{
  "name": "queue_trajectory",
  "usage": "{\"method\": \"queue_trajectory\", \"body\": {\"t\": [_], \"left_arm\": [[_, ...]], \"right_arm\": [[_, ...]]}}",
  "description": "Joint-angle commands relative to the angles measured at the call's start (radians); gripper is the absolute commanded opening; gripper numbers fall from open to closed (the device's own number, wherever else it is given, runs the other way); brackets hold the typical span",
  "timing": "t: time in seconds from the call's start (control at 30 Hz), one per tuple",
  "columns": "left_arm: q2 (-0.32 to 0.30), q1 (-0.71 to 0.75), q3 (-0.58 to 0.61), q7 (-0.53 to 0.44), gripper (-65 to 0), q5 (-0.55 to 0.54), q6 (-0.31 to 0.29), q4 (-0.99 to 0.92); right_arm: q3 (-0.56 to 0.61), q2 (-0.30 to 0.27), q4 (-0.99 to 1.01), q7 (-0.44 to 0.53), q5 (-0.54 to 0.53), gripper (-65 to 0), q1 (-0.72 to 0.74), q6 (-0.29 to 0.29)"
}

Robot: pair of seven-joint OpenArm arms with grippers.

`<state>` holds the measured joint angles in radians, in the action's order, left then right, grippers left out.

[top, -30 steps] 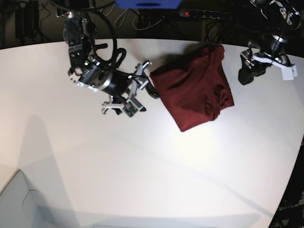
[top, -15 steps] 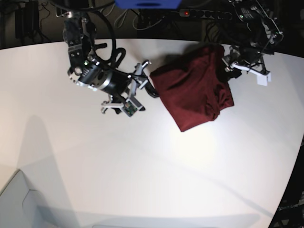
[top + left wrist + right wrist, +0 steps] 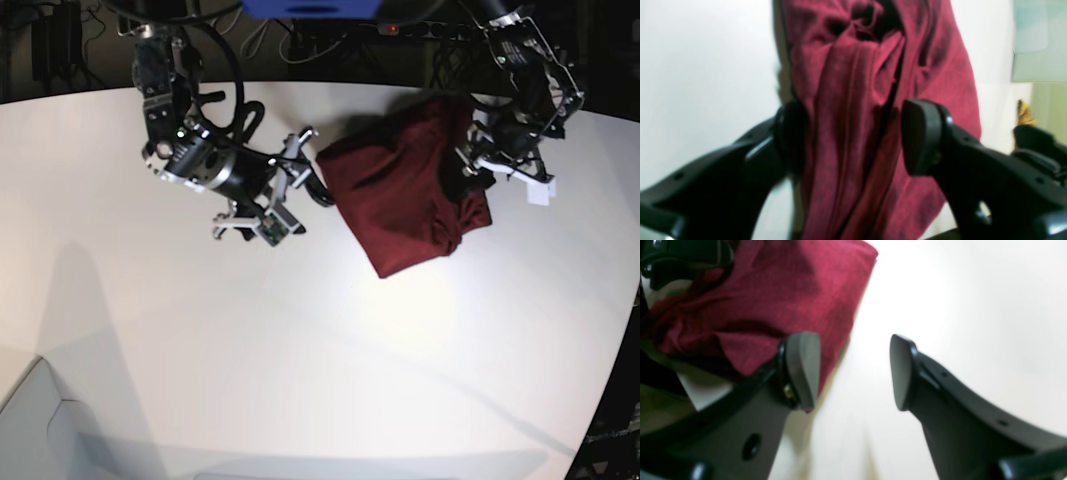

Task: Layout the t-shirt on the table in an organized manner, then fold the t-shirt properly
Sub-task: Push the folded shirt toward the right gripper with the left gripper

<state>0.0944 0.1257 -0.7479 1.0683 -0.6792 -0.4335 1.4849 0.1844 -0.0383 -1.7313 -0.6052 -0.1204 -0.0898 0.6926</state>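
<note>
- Left wrist view, near: the left gripper (image 3: 853, 136) was blurred and its arms were cut off by the lower edge. The jaws stood apart, one on each side of a ridge of bunched cloth; whether the pads (image 3: 923, 136) touched the cloth could not be told.
- Left wrist view, far: the shirt (image 3: 873, 66) ran up out of the frame, its top folds dark and hard to read, with the table (image 3: 706, 66) on both sides.
- Right wrist view, near: the right gripper (image 3: 853, 371) was released, jaws wide, with bare table (image 3: 973, 306) between them and nothing held. One finger (image 3: 803, 366) covered part of the shirt's near edge.
- Right wrist view, far: the shirt (image 3: 790, 296) lay just beside that finger; contact could not be told.
- Base view: the shirt (image 3: 405, 195) lay crumpled at the table's (image 3: 300, 380) far side. The right gripper (image 3: 290, 185) sat beside its one edge. The left gripper (image 3: 475, 165) was over the opposite, bunched edge, partly hiding it.
</note>
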Motion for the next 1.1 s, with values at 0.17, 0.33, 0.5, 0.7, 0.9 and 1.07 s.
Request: {"method": "queue_trajectory", "body": {"t": [0.17, 0.33, 0.5, 0.7, 0.9, 1.07], "left_arm": [[0.005, 0.002, 0.149, -0.053, -25.0, 0.164, 0.014, -0.046], [-0.026, -0.033, 0.259, -0.118, -51.0, 0.215, 0.011, -0.051], [-0.124, -0.133, 0.422, -0.179, -64.5, 0.218, 0.017, -0.099], [-0.249, -0.358, 0.772, -0.248, -64.9, 0.218, 0.009, -0.275], [-0.298, -0.608, 1.263, -0.431, -64.8, 0.218, 0.008, -0.402], [-0.281, -0.799, 1.643, -0.573, -64.8, 0.258, 0.008, -0.471]], "right_arm": [[-0.003, 0.002, -0.017, 0.026, -0.02, -31.0, 0.014, 0.006], [-0.007, -0.027, -0.017, 0.026, -0.019, -31.3, 0.032, 0.006], [-0.11, -0.047, -0.017, 0.026, -0.019, -31.3, 0.035, 0.006], [-0.313, -0.047, -0.017, 0.026, -0.019, -31.3, 0.037, 0.006], [-0.491, -0.047, -0.019, 0.026, -0.019, -31.3, 0.034, 0.006], [-0.595, -0.047, -0.017, 0.026, -0.019, -31.3, 0.026, 0.006]]}}
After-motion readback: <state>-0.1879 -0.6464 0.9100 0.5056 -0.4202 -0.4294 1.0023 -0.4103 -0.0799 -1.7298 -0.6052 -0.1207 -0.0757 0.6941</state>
